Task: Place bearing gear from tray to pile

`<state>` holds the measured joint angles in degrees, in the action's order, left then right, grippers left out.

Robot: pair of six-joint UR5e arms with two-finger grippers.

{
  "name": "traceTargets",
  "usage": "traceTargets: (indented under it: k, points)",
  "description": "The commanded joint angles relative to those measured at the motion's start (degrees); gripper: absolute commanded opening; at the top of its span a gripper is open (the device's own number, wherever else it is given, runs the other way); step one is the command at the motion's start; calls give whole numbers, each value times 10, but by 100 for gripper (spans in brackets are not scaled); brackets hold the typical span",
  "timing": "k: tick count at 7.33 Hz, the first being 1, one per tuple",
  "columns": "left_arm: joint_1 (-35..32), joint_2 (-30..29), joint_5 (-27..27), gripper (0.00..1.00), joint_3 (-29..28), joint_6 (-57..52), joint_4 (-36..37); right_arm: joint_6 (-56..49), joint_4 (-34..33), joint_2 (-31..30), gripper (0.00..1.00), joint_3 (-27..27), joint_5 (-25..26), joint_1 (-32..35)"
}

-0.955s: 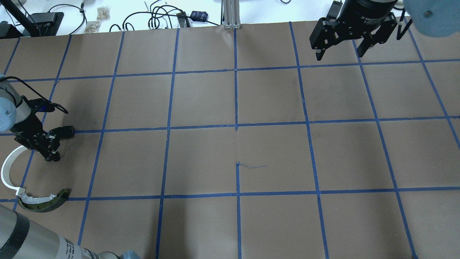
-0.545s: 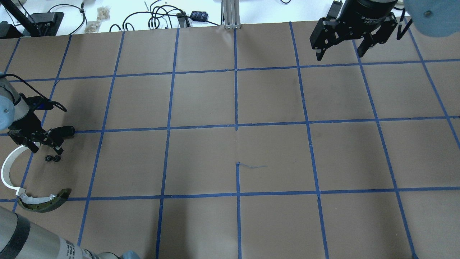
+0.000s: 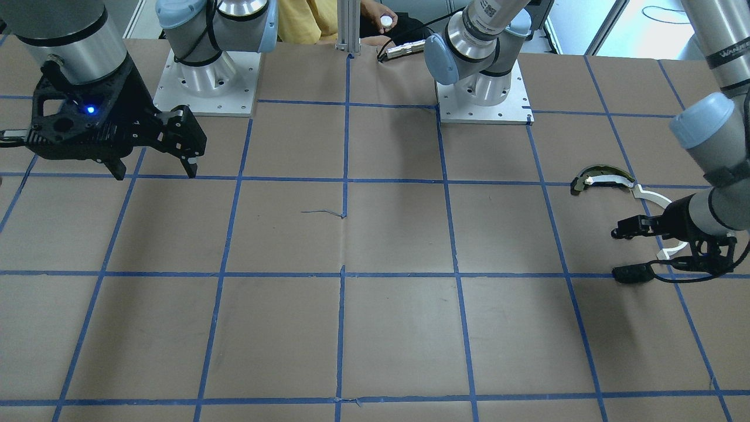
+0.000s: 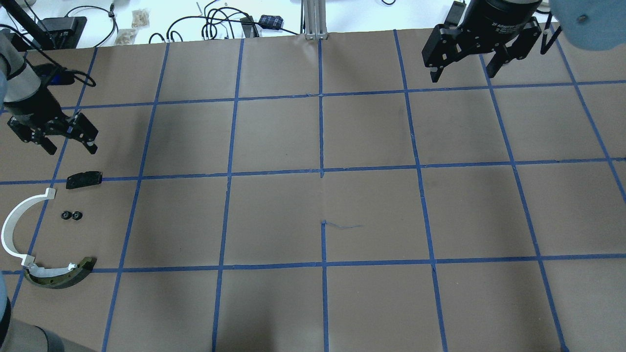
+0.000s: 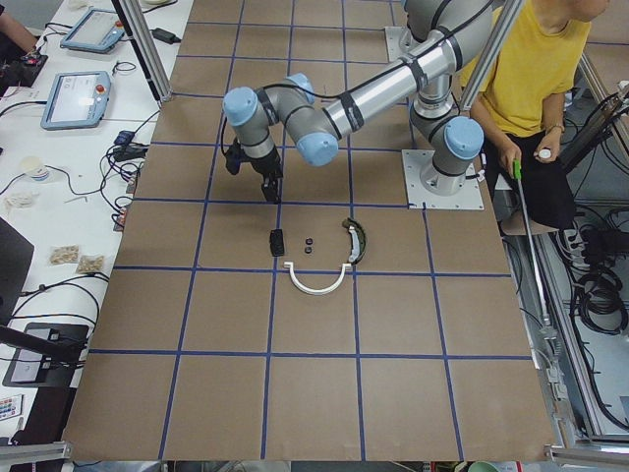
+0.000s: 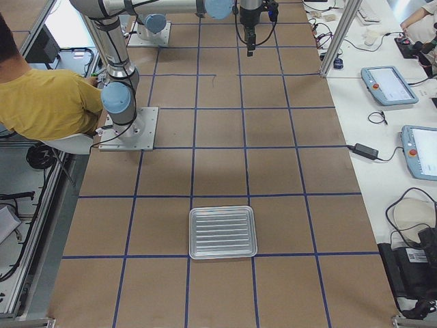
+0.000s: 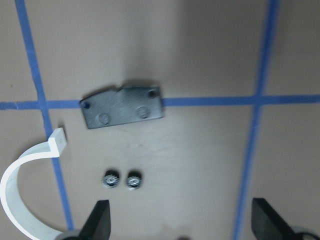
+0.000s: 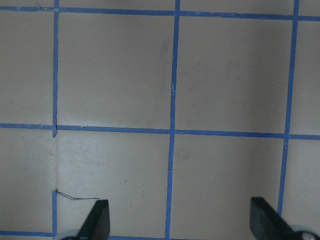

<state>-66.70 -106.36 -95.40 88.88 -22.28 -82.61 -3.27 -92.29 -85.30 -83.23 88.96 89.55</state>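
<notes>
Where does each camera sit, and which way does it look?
Front-facing: across the table, facing the robot; right pincer at view's left.
Overhead: behind the robot, looking down; left pincer at view's left.
Exterior left: table's end, left arm nearest.
Exterior right: opposite end, above the tray; right arm nearest.
Left wrist: down on bearing gears; own pincer below.
Right wrist: down on blue-taped table; own pincer below.
Shared: overhead and left wrist show the white strip.

One camera looks down from behind the robot, and another faces it from across the brown paper-covered bench [image 4: 371, 210]; both take in the white curved plastic strip [image 4: 14, 225]. Two end cameras look along the bench, the left-end one nearer that strip. The left wrist camera looks straight down close above it, the right wrist camera well apart from it.
</notes>
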Motion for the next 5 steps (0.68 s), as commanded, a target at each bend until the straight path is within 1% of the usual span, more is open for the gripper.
traceTargets:
  k: [1, 2, 3, 5]
  points:
    - [-98, 55, 29, 100, -18, 89, -28, 0, 0, 0, 100, 0, 0, 0]
    - [-134, 82, 27, 100, -16, 138, -38, 0, 0, 0, 100, 0, 0, 0]
    - [-154, 97, 38, 100, -12, 172, -43, 0, 0, 0, 100, 0, 0, 0]
    - [-168, 120, 40, 100, -7, 174, -50, 0, 0, 0, 100, 0, 0, 0]
